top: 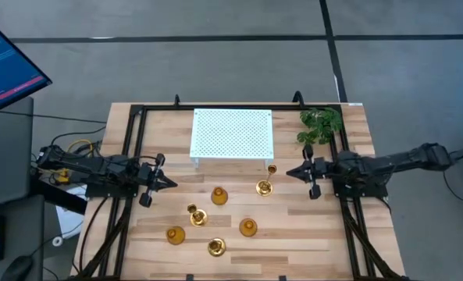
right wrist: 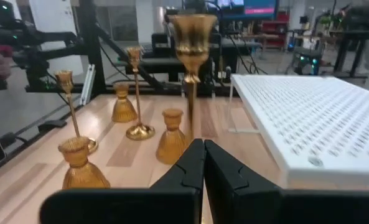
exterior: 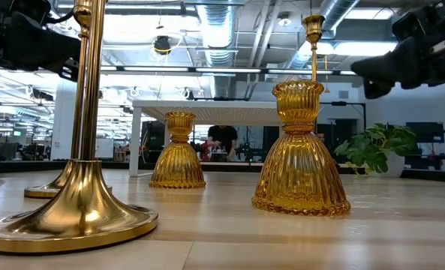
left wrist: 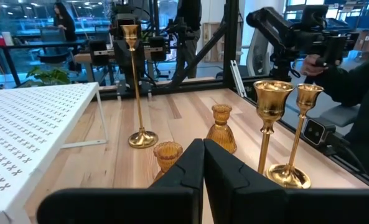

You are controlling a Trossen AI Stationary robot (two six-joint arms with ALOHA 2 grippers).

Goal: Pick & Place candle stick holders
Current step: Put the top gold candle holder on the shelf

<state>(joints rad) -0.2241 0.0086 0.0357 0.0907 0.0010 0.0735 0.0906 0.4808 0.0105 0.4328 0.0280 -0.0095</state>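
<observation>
Left gripper (top: 171, 183) and right gripper (top: 287, 172) pinched together, empty, flanking 6 candle stick holders (top: 219, 196)

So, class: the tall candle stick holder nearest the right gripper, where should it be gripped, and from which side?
Probably the thin stem of the tall candle stick holder, mid-height, approached level from the right gripper side. It stands upright; cup and round base look too wide for the fingers.

Three tall-stemmed candle stick holders (top: 265, 185); three squat cone ones (top: 219, 196); one plant sprig (top: 322, 125).
</observation>
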